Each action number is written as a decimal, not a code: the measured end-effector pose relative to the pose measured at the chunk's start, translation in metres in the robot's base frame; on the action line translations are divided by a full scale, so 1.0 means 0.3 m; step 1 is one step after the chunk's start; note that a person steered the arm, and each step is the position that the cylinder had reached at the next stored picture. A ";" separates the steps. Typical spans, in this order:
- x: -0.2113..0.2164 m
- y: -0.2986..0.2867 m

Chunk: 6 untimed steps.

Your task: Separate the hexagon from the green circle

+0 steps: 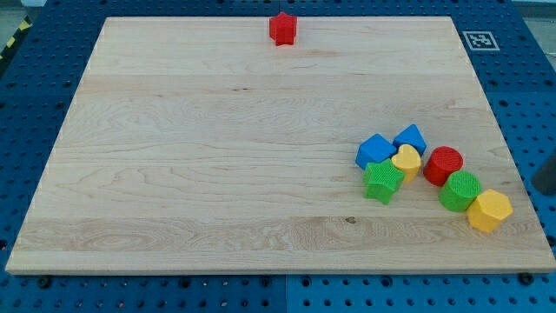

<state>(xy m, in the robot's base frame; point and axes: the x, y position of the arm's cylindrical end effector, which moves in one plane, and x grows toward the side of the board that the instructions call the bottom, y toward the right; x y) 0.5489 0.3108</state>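
The yellow hexagon lies near the board's right edge, low in the view, touching the green circle on its upper left. The red circle touches the green circle from above left. A dark shape at the view's right edge, off the board and right of the hexagon, looks like my rod; its tip is not clearly seen.
A cluster left of the red circle holds a blue block, a second blue block, a yellow block and a green star. A red star sits at the board's top edge. A marker tag lies at the top right.
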 end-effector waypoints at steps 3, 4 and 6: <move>0.047 -0.258; 0.102 -0.353; 0.124 -0.262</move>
